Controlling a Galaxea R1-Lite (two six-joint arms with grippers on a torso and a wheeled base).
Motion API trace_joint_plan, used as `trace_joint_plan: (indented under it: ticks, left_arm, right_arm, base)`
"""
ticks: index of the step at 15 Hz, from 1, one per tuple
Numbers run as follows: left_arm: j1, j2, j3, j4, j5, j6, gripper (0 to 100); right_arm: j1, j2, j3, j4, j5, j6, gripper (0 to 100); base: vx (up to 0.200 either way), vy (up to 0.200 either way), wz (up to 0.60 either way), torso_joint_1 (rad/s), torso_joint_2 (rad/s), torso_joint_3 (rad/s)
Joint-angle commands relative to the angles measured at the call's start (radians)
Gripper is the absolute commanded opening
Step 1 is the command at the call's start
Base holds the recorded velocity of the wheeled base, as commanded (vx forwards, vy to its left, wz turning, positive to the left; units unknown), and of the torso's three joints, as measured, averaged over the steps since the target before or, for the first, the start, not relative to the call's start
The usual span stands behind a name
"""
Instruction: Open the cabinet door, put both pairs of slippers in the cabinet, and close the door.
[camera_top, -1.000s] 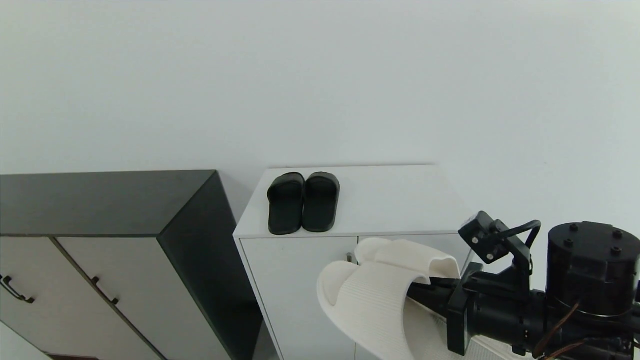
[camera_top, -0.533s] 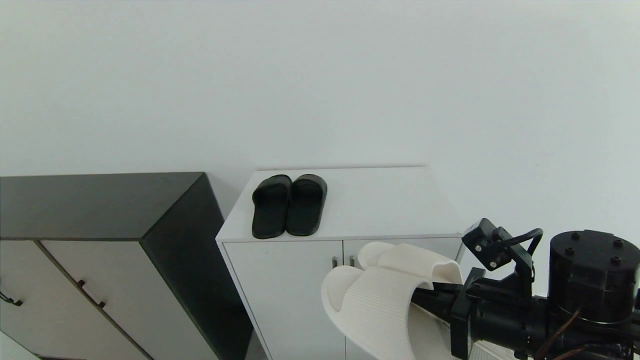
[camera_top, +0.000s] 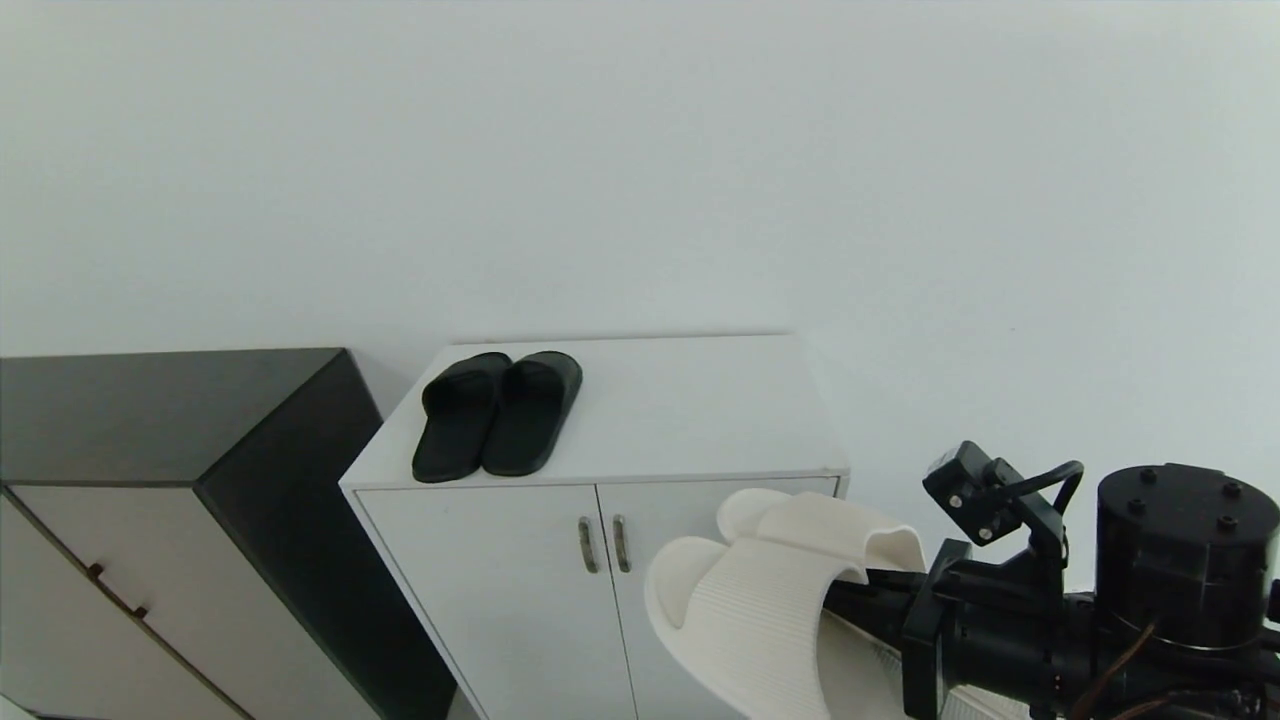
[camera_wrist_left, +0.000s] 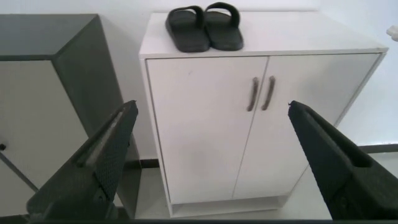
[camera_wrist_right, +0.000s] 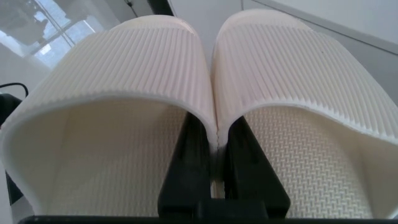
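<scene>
A white cabinet (camera_top: 500, 590) with two shut doors and paired handles (camera_top: 603, 544) stands against the wall. A pair of black slippers (camera_top: 495, 412) lies on its top at the left. My right gripper (camera_top: 850, 590) is shut on a pair of white ribbed slippers (camera_top: 760, 590), held in the air in front of the cabinet's right door. In the right wrist view the fingers (camera_wrist_right: 186, 158) pinch the two white slippers' (camera_wrist_right: 273, 99) inner edges together. My left gripper (camera_wrist_left: 208, 162) stands open, facing the cabinet (camera_wrist_left: 199, 137) doors, with the black slippers (camera_wrist_left: 205, 28) above.
A dark cabinet (camera_top: 150, 500) with pale drawer fronts stands left of the white one, close beside it. A plain white wall runs behind both. Bare floor (camera_wrist_left: 149, 193) lies in front of the white cabinet.
The whole head view has shifted, so both cabinets appear further left; the camera moved. The right gripper keeps its hold on the white slippers in much the same place.
</scene>
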Motion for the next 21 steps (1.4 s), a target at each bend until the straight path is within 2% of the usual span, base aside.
trace_joint_plan:
  ticks: [1,9,17,21]
  left_arm:
    - [-0.001,0.0,0.0,0.001,0.001,-0.001,100]
    - [-0.001,0.0,0.0,0.001,0.001,-0.003,100]
    - [-0.001,0.0,0.0,0.001,0.005,-0.003,100]
    - [-0.001,0.001,0.0,0.001,0.005,0.008,100]
  right_arm:
    - [0.001,0.004,0.001,-0.001,0.001,0.001,0]
    - [0.001,0.002,0.007,-0.001,-0.001,0.0,0]
    - [0.001,0.002,0.017,-0.016,-0.001,0.0,0]
    - [0.001,0.005,0.018,-0.015,0.001,0.0,0]
  base:
    - [0.0,0.0,0.0,0.0,0.0,0.0]
    - [0.0,0.0,0.0,-0.005,0.01,0.005]
    - [0.0,0.0,0.0,-0.17,0.36,0.177]
    - [0.0,0.0,0.0,-0.243,0.5,0.249]
